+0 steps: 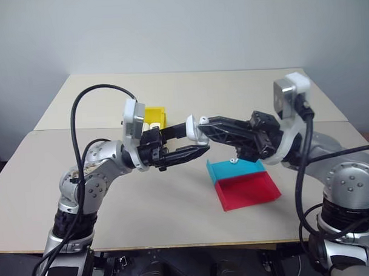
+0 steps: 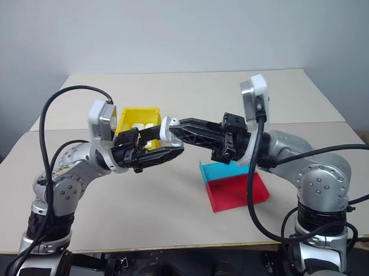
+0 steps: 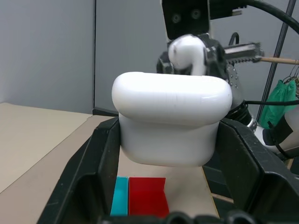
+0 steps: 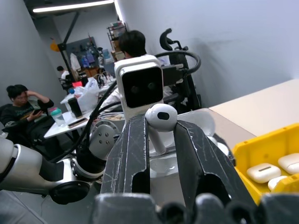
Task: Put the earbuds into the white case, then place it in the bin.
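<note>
The wide beige table (image 1: 175,205) made of two boards carries everything, with broad bare surface in front of and behind the arms and open room out to its front edge. On it, to the robot's right of centre, sits the shallow cyan-and-red plastic tray (image 1: 244,184), and one tiny white earbud lies on its cyan part. Farther back, behind the grippers, stands the small bright yellow rectangular plastic bin (image 2: 138,118); the right wrist view shows several white cases already lying inside it.

Both arms meet above the table's middle, clear of the surface. The left gripper (image 2: 163,146), two black fingers pointing toward the robot's right, is clamped about half open on the small glossy white rounded-square charging case (image 3: 170,119), a finger pressed against each side. In the left wrist view the case's lid is raised.

The right gripper (image 4: 161,128) points toward the robot's left, its fingers drawn close together and pinching a tiny glossy white earbud with a short stem (image 4: 160,120). The bud's head stands above the fingertips, just beside the held case, though I cannot tell whether they touch.
</note>
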